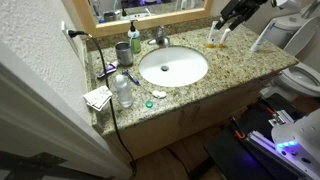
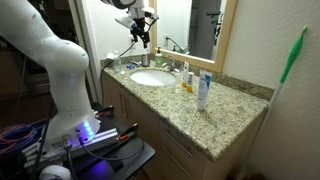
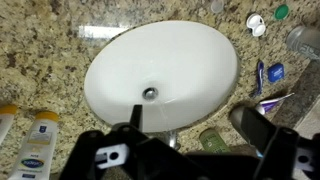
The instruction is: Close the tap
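The tap [image 1: 158,38] is a small silvery faucet at the back rim of the white oval basin [image 1: 190,72], beside the dark green pump bottle [image 1: 134,38]. In the wrist view the tap [image 3: 172,139] is mostly hidden behind my gripper body, and a thin stream of water seems to run from it into the basin [image 3: 190,60]. My gripper [image 3: 195,125] is open and empty, well above the basin, with the tap roughly between its fingers. It also shows in both exterior views [image 1: 224,22] [image 2: 140,33], high over the counter.
A grey cup [image 1: 122,52] and a clear plastic bottle [image 1: 123,92] stand to one side of the basin. White lotion tubes [image 1: 215,38] with yellow caps and a white tube [image 2: 203,92] stand on the other side. A toothpaste tube lies on the granite. A mirror [image 2: 205,30] is behind and a toilet [image 1: 300,78] beside.
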`<state>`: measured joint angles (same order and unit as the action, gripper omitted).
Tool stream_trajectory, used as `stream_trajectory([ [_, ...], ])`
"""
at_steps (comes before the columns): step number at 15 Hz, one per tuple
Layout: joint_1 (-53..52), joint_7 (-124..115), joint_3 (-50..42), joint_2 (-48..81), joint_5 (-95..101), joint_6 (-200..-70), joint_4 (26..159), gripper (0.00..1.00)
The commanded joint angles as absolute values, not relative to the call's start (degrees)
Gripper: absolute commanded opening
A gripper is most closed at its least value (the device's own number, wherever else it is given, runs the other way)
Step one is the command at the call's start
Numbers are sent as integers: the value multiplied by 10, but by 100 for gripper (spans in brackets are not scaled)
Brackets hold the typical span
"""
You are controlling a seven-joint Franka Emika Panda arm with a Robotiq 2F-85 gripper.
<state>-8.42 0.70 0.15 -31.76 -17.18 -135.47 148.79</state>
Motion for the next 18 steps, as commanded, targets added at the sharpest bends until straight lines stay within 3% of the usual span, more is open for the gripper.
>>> stream_trajectory([
  [1,-82,8,3,-318,-173,-1353,1487,100],
  [9,-32,-146,53,-70,-92,-1486,1315,100],
  [11,-32,-173,46,-13,-72,-1469,1239,100],
  [12,-43,-153,43,-79,-87,-1477,1317,100],
  [15,-40,-164,40,-17,-81,-1477,1250,100],
  [18,-35,-217,33,62,23,-1396,1167,100],
])
